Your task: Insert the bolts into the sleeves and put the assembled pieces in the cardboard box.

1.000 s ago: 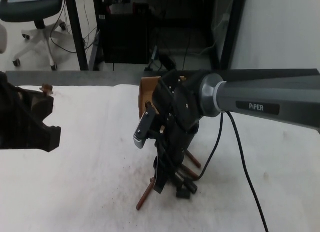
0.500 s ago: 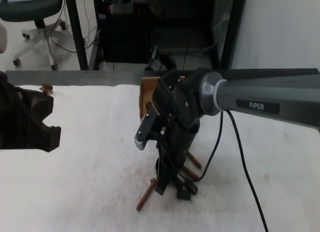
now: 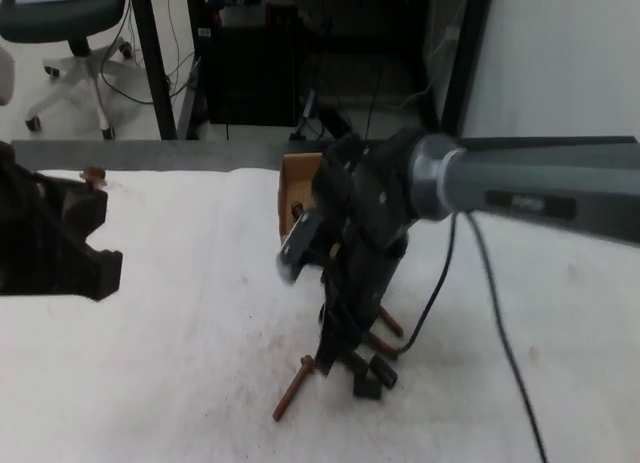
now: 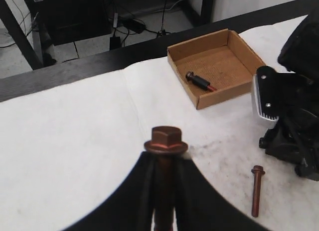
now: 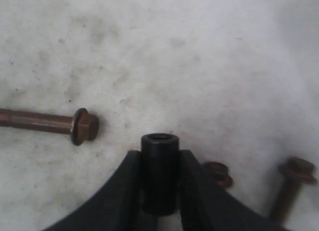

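Observation:
My left gripper (image 4: 164,163) is shut on a copper bolt (image 4: 165,141), head up, held over the white cloth at the bench's left side (image 3: 88,186). My right gripper (image 5: 159,166) is shut on a black sleeve (image 5: 159,173), its open end showing; in the high view it points down at mid-bench (image 3: 330,351). A loose bolt (image 3: 293,388) lies just beside it, also seen as the loose bolt (image 5: 50,123). The cardboard box (image 4: 234,44) stands behind the right arm and holds one assembled piece (image 4: 198,81).
Two more bolts (image 5: 219,173) (image 5: 291,183) lie close to the right gripper. Black sleeves (image 3: 372,375) rest on the cloth by its tip. The right arm's cable (image 3: 495,323) trails across the bench. Open cloth stretches between the two arms.
The right arm has shifted a little up and to the right over the loose bolts. The left arm has stayed still with its bolt.

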`<state>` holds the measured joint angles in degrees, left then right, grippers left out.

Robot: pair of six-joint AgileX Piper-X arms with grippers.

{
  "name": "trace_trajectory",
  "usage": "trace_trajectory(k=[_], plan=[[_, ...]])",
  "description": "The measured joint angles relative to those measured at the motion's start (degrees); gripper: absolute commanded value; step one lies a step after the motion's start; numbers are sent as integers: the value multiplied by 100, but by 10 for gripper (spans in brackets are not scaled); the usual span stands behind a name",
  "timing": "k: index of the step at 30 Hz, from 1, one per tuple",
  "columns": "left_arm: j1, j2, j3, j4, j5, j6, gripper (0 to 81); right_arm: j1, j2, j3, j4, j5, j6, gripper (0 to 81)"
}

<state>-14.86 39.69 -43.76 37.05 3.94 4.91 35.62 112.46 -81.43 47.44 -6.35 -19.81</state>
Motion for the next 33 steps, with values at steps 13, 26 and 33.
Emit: trace_trajectory(k=[13, 26, 33], plan=[[6, 131, 90, -3419, 2227, -1280, 2, -1208, -3268, 926, -1039, -5305, 1088, 8], [6, 2092, 174, -7154, 4884, -4083, 2, -447, -4364, 3023, -3846, -2208, 1569, 8], [6, 2299, 174, -7787, 4977, -4389, 2, 161, -3793, 4043, -7407, -1704, 3173, 8]])
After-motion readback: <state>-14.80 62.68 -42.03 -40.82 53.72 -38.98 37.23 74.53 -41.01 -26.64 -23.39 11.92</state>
